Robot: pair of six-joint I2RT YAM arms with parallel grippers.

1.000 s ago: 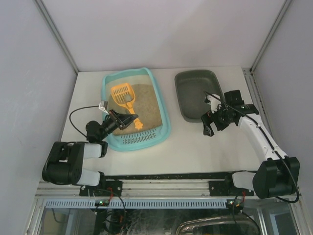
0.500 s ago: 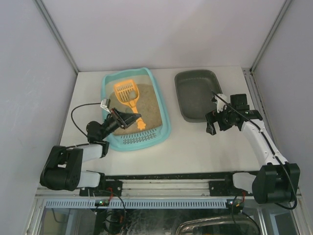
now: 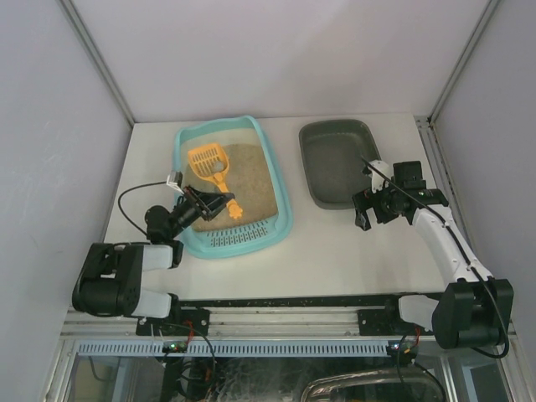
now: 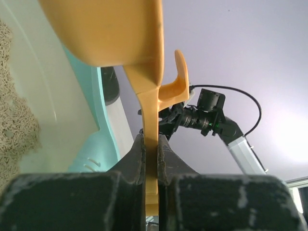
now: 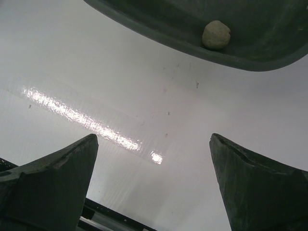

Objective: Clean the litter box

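One shift: the left gripper (image 3: 208, 203), pinching the scoop (image 3: 209, 159), pulls it back across the litter box (image 3: 285, 219), likely sifting; the right gripper (image 5: 153, 137) is spread wide.

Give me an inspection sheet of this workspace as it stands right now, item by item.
Surface: white table, glossy.
Job's things: teal litter box with tan litter; orange scoop over the litter; dark grey tray holds one clump.
Clutter: nothing seen.
Hands: left hand shut on the scoop's handle; right hand open above the table, beside the dark grey tray.
Cables: black cable loops beside the left arm; thin cable runs along the right arm.
Surroundings: plain grey walls on three sides.
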